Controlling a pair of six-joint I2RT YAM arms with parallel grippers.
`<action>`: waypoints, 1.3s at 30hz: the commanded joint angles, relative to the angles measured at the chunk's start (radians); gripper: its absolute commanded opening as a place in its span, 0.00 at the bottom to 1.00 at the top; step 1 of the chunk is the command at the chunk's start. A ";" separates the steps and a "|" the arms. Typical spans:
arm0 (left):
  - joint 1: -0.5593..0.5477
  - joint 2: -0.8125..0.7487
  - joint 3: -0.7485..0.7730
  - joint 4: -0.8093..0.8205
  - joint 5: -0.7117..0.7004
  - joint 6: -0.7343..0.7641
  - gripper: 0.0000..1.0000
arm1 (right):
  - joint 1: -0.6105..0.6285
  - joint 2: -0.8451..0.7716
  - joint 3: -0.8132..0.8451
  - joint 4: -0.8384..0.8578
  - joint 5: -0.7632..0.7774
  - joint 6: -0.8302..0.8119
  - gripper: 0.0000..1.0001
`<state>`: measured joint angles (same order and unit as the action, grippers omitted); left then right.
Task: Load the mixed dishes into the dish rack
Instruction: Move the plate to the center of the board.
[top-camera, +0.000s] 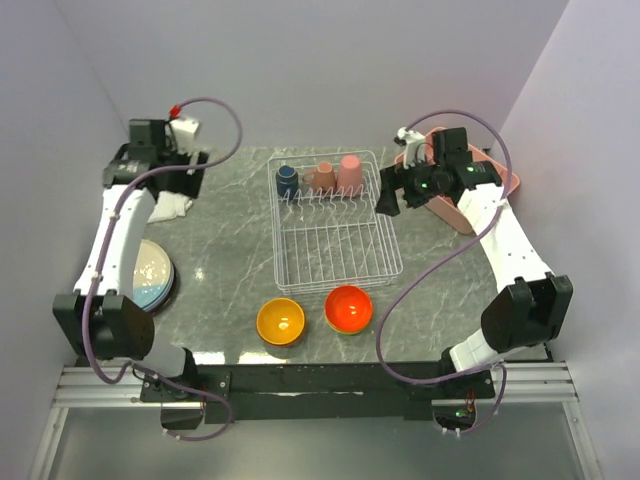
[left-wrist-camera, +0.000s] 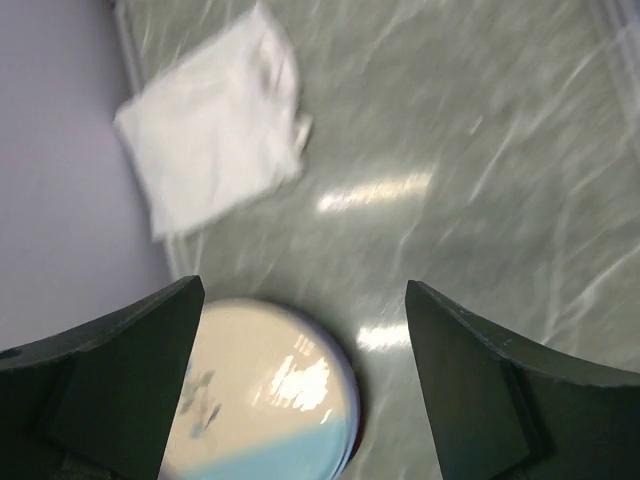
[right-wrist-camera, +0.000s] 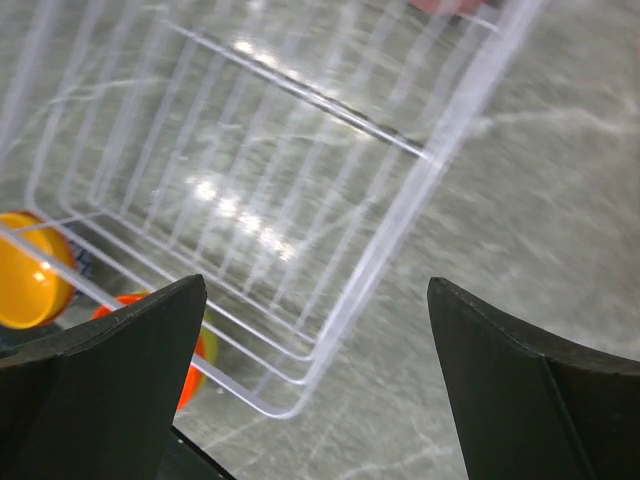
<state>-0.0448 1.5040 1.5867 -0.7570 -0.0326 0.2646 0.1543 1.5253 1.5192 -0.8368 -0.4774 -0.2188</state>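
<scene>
Left end effector (left-wrist-camera: 305, 290), spread, left of dish rack (right-wrist-camera: 403, 215) by white cloth (left-wrist-camera: 215, 120) and plate stack (left-wrist-camera: 270, 400): could grab cloth. Right end effector (right-wrist-camera: 315, 290), spread, may snag rack wall.

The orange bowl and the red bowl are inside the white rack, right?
No. The orange bowl and the red bowl sit on the table in front of the white rack, outside it. The top view shows this.
</scene>
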 joint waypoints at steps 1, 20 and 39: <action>0.133 -0.080 -0.045 -0.250 -0.039 0.140 0.88 | 0.085 -0.020 0.041 0.068 -0.153 0.004 1.00; 0.743 -0.376 -0.507 -0.171 -0.088 0.459 0.01 | 0.387 0.182 0.136 0.245 -0.204 0.277 0.72; 0.908 -0.082 -0.728 0.212 -0.142 0.604 0.01 | 0.384 0.019 0.004 0.171 -0.064 0.134 0.69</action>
<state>0.8528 1.3235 0.8253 -0.6956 -0.1814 0.8356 0.5369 1.6245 1.5383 -0.6514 -0.5896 -0.0357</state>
